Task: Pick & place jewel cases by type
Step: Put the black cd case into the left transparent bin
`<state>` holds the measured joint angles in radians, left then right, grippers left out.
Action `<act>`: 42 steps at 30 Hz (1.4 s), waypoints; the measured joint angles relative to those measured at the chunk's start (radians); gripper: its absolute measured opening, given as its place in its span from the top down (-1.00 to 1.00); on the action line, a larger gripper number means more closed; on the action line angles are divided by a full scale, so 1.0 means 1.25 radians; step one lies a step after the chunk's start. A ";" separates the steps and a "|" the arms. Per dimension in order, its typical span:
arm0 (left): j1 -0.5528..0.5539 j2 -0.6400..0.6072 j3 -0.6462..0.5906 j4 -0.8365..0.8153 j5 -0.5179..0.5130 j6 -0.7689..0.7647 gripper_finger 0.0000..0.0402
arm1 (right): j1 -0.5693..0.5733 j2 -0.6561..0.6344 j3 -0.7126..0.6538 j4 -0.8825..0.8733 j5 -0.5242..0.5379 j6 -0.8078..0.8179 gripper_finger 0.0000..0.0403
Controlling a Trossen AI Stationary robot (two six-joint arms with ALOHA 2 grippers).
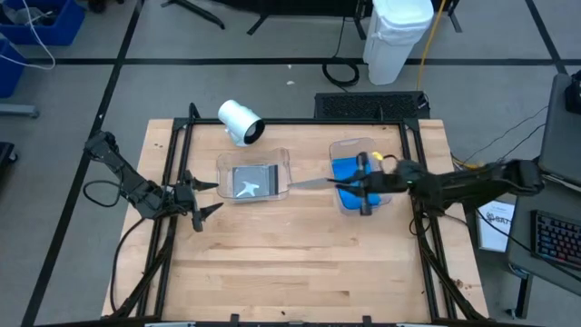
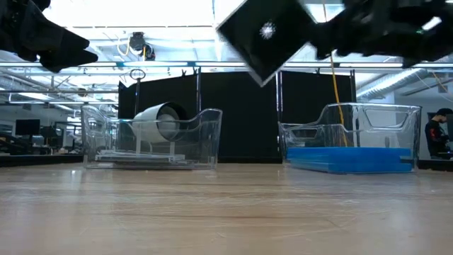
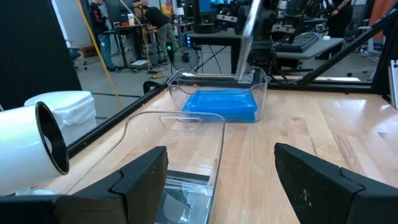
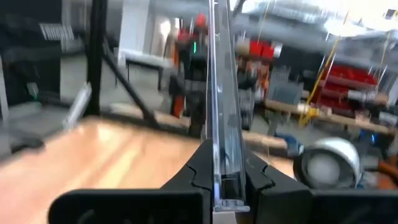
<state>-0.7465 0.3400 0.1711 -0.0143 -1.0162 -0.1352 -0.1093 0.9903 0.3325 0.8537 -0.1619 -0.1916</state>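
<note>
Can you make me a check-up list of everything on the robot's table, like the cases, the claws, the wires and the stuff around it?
Surface: wooden table, bare in front.
Job's things: blue cases stacked in the right tray; clear cases in the left tray; one dark case held in the air between the trays.
Clutter: white cylinder lying on its side behind the left tray.
Claws: right claw shut on the dark case's edge; left claw open, empty, waiting left of the left tray.
Cables: black cables run down both table sides; yellow cable on the floor behind.
Surroundings: white bin, keyboard, people at far benches.
</note>
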 joint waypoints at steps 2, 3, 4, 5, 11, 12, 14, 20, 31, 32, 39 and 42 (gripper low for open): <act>0.000 0.000 0.000 0.001 0.001 0.000 -0.48 | 0.000 0.063 0.044 -0.001 0.001 -0.021 0.92; 0.000 0.000 0.000 0.003 0.001 0.000 -0.48 | 0.000 0.091 0.069 0.010 0.001 -0.029 0.92; 0.000 0.000 0.000 0.003 0.002 0.000 -0.48 | 0.000 0.120 0.092 0.017 0.000 -0.032 0.92; 0.000 0.000 0.000 0.004 0.003 0.000 -0.48 | 0.000 0.150 0.113 0.018 0.000 -0.036 0.92; 0.000 0.000 0.000 0.008 0.030 0.000 -0.48 | -0.001 0.312 0.238 0.004 -0.043 -0.084 0.92; 0.000 0.000 0.000 0.008 0.035 0.000 -0.48 | -0.002 0.333 0.262 -0.003 -0.059 -0.103 0.92; 0.000 0.000 0.000 0.008 0.041 0.000 -0.48 | -0.001 0.379 0.304 -0.044 -0.063 -0.183 0.92; 0.000 0.000 0.000 0.008 0.040 0.000 -0.48 | -0.003 0.505 0.437 -0.133 -0.063 -0.278 0.92; 0.000 0.000 0.000 0.009 0.040 0.000 -0.48 | -0.017 0.666 0.633 -0.222 -0.058 -0.362 0.92; 0.000 0.000 0.000 0.010 0.039 0.000 -0.48 | -0.023 0.677 0.642 -0.228 -0.058 -0.362 0.92; 0.000 0.000 0.000 0.010 0.039 0.000 -0.48 | -0.073 0.745 0.665 -0.230 0.002 -0.361 0.92; 0.000 0.000 0.000 0.009 0.039 0.000 -0.48 | -0.094 0.763 0.664 -0.206 0.009 -0.336 0.92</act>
<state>-0.7467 0.3397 0.1711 -0.0032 -0.9668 -0.1352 -0.2268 1.9443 1.1622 0.5959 -0.1504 -0.6122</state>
